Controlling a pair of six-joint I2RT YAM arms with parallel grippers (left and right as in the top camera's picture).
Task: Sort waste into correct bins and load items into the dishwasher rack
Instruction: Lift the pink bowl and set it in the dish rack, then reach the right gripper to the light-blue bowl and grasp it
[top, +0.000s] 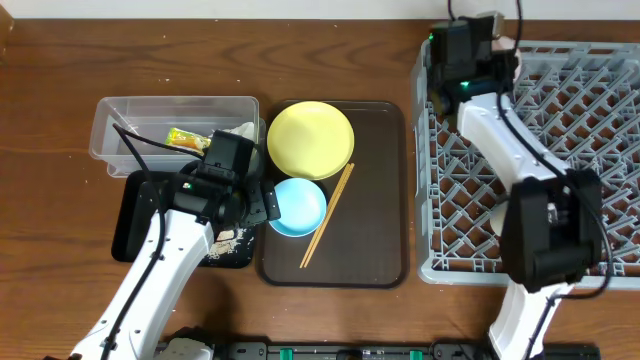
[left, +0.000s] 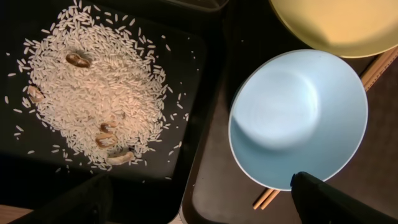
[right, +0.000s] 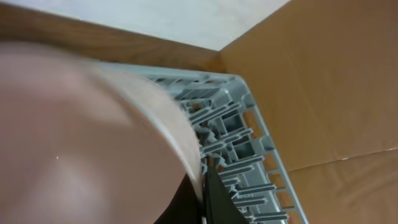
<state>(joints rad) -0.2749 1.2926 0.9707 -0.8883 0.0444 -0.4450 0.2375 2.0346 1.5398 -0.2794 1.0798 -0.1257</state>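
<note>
My left gripper (top: 258, 203) (left: 196, 190) is open and empty, low over the edge between the black tray (top: 135, 215) (left: 186, 87) and the brown tray. Loose rice (left: 93, 93) (top: 225, 240) lies in the black tray. The light-blue bowl (top: 300, 205) (left: 298, 115) sits beside it, next to the chopsticks (top: 328, 215) (left: 267, 198). The yellow-green plate (top: 310, 138) (left: 336, 25) is behind. My right gripper (top: 480, 45) (right: 208, 193) is shut on the rim of the white bowl (right: 81, 137) at the far left corner of the grey rack (top: 570, 120) (right: 249, 155).
The clear tub (top: 120, 120) holds the yellow-green wrapper (top: 185, 138). The plate, the bowl and the chopsticks lie on the brown serving tray (top: 385, 200). A small white thing (top: 497, 215) sits in the rack, partly hidden by my right arm.
</note>
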